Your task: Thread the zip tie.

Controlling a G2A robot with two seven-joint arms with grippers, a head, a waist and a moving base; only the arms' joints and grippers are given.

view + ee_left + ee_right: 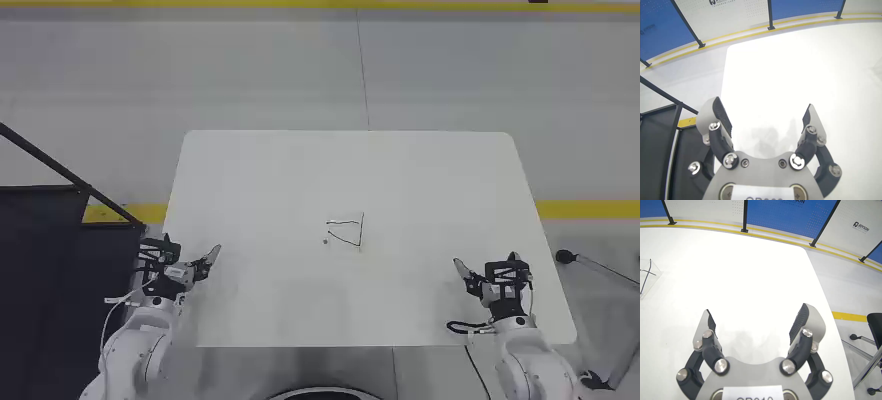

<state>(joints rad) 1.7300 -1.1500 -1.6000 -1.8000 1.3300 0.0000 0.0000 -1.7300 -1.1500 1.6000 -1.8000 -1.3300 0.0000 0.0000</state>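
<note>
Two grippers hang over the near edge of a white table [260,180], one at each near corner, both empty. The left gripper [763,103] has its ribbed fingers spread wide with bare tabletop between them, and the right gripper [755,307] is spread just as wide. The zip tie [361,232], a thin black strip, lies near the middle of the table, well apart from both. In the top view it sits between two and three o'clock from the left gripper and between nine and ten o'clock from the right, and neither arm looks clearly nearer. Its straightest run points from twelve to six o'clock. Finer strands branch from it toward nine o'clock, and I cannot tell whether this is one bent tie or two crossed. It appears to rest on a small clear sheet [656,276] that is barely visible against the white. I judge that either arm would need a long reach inward before any pinch, so the threading has not yet begun. The tabletop is smooth and matte. Around it are a grey floor [450,70] with a yellow line [590,209], blue and white panels [783,217] on black posts, a dark screen [40,270] at nine o'clock and an office chair [875,324] at three o'clock.
</note>
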